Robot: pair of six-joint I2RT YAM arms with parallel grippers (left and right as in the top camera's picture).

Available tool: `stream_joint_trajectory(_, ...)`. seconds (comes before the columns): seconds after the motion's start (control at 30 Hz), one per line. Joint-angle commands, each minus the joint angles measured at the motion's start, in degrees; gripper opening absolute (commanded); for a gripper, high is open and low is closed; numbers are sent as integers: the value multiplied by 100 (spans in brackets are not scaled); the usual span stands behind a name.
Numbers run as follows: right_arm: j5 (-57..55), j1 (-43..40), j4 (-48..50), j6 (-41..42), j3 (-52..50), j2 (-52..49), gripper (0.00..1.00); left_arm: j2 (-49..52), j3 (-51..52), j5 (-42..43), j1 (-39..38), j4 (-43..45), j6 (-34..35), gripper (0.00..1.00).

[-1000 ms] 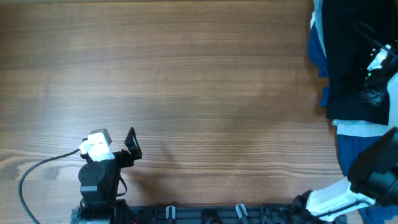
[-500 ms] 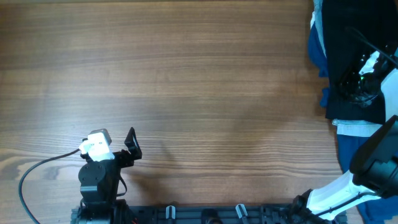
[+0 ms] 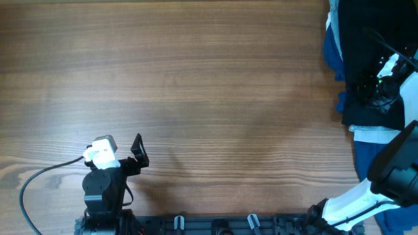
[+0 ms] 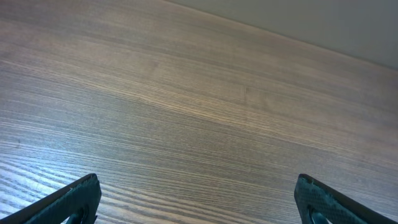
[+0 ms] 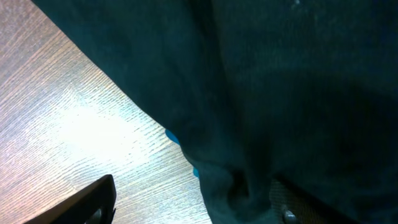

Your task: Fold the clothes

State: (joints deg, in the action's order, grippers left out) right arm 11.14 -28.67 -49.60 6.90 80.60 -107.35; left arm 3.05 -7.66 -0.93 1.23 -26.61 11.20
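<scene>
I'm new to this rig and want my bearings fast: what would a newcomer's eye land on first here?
A large black soft-fabric garment lies heaped over a royal blue cloth at the wooden table's far right edge, with the right tool low over it, a fold between its spread fingers. Otherwise there is bare wood, and the left tool wide open near the front left.

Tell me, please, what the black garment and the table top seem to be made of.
The black garment looks like soft cloth, matte: it bunches in loose folds and shows no shine. The fibre cannot be told. The table top looks like wood or wood-look laminate, smooth and slightly glossy: long grain lines run across it and light glares on it.
</scene>
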Motion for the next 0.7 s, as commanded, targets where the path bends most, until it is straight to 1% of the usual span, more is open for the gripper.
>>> stream_joint_trajectory(0.0, -9, 13, 0, 57, -44, -391, 70, -26, -7, 46, 0, -24, -31, 100)
stream_joint_trajectory(0.03, -11, 13, -4, 57, -44, -439, 64, -26, -7, 46, 0, -24, -31, 100)
stream_joint_trajectory(0.07, -9, 13, 4, 63, -44, -479, 56, -26, -7, 46, 0, -26, -31, 100)
stream_joint_trajectory(0.1, -33, 13, 26, 61, -44, -542, 53, -26, -7, 46, 0, -24, -31, 100)
stream_joint_trajectory(0.17, -70, 11, 31, 66, -44, -603, 53, -26, -7, 46, 0, -24, -31, 100)
stream_joint_trajectory(0.2, -76, 11, 33, 66, -44, -614, 50, -26, -7, 46, 0, -24, -31, 100)
stream_joint_trajectory(0.3, -76, 9, 59, 63, -44, -645, 39, -26, -7, 46, 0, -24, -31, 100)
stream_joint_trajectory(0.33, -76, 9, 66, 66, -44, -645, 33, -26, -7, 46, 0, -24, -28, 100)
stream_joint_trajectory(0.4, -76, 9, 94, 74, -44, -645, 15, -26, -7, 46, 0, -24, -31, 100)
stream_joint_trajectory(0.43, -76, 9, 103, 74, -44, -645, 9, -26, -7, 46, 0, -24, -31, 100)
stream_joint_trajectory(0.47, -76, 9, 114, 81, -44, -645, 5, -26, -7, 46, 0, -24, -31, 100)
stream_joint_trajectory(0.67, -72, 9, 157, 210, -42, -643, 5, -26, -7, 46, 0, -24, -28, 100)
